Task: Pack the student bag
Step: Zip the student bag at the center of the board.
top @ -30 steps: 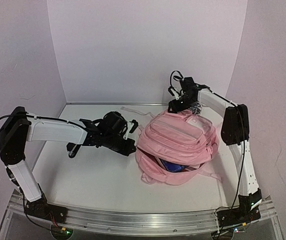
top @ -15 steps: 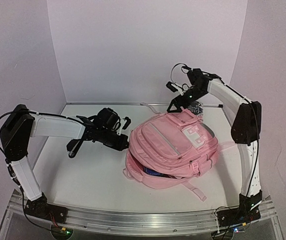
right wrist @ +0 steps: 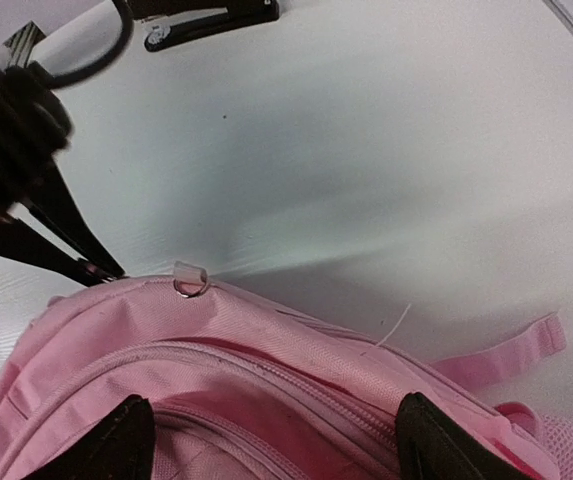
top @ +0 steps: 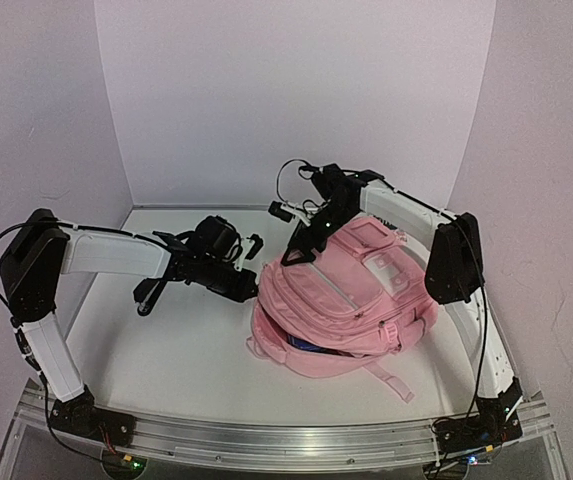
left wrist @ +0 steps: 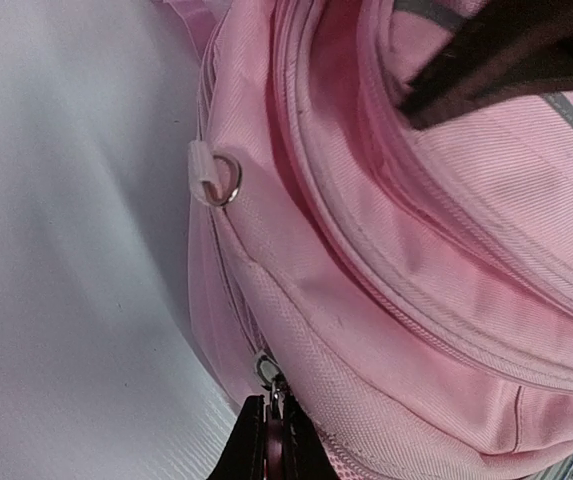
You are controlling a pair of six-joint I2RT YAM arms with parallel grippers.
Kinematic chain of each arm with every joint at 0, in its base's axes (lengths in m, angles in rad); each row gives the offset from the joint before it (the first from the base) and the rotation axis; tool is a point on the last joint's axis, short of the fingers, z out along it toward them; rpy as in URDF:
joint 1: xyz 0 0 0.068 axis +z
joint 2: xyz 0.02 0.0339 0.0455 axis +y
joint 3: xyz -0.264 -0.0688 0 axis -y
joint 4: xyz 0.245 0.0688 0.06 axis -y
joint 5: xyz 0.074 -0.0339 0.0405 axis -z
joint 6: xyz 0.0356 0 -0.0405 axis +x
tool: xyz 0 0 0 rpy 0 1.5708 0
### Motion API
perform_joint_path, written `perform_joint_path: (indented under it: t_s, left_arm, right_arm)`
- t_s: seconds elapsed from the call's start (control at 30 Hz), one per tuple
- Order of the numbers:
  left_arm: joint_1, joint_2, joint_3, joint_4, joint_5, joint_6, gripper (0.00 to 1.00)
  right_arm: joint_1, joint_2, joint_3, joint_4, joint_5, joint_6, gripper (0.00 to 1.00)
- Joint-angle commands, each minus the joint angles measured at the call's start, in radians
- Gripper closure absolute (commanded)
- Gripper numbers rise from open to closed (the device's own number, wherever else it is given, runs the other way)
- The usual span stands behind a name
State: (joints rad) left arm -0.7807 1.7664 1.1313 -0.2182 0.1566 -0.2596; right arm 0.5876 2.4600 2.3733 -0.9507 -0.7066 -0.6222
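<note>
White table (top: 166,350), lilac walls (top: 296,100): one pink student bag (top: 351,300) lies right of centre. The left gripper (left wrist: 271,452) pinches its zip pull (left wrist: 268,385); the right gripper (top: 301,247) hangs spread over its top.

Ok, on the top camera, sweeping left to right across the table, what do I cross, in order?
From the left: left arm → left hand, shut on a zip pull → student bag → right arm's upright link. The right hand hangs open over the bag's far-left part, so its place is unclear.
</note>
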Motion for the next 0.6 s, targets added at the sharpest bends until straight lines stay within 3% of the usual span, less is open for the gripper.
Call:
perform_joint_path:
  t_s: [0.0, 0.2, 0.57]
  left_arm:
    - [-0.007, -0.041, 0.041, -0.015, 0.039, 0.012, 1.0]
    - [-0.072, -0.082, 0.028, -0.078, 0.009, -0.005, 1.0]
    - [-0.216, -0.113, -0.047, -0.149, -0.019, -0.088, 1.0]
  right_arm:
    - [-0.014, 0.059, 0.034, 0.011, 0.146, -0.01, 0.31]
    - [-0.051, 0.1, 0.021, 0.078, 0.284, 0.078, 0.47]
    - [-0.187, 0.106, -0.026, 0.104, 0.412, 0.127, 0.5]
